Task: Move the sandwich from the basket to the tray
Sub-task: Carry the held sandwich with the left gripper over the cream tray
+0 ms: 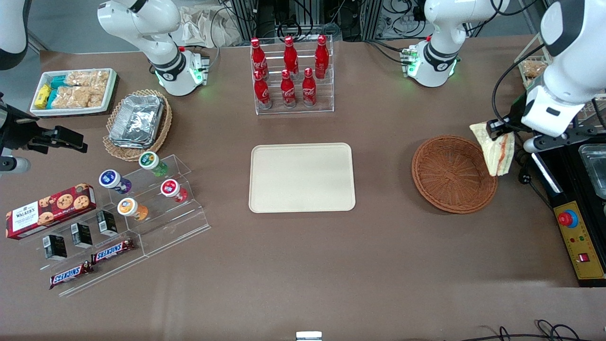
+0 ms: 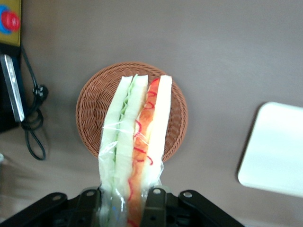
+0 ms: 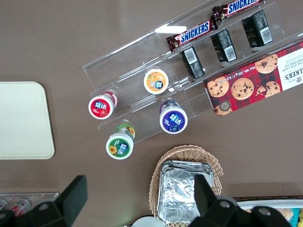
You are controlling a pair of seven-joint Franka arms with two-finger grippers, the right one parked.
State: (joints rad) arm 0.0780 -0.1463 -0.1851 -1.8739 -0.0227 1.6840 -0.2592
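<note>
While the round, reddish-brown woven basket [image 1: 453,174] sits with nothing in it on the brown tabletop [image 1: 303,255], the hand [image 2: 127,198] grips the sandwich [image 2: 135,146] by one end, holding it in the air above the basket's rim at the working arm's end. Clear crinkled wrap covers the pale bread wedge, with red and green filling at its edge. Well apart, the flat cream tray [image 1: 302,177] with rounded corners holds nothing.
</note>
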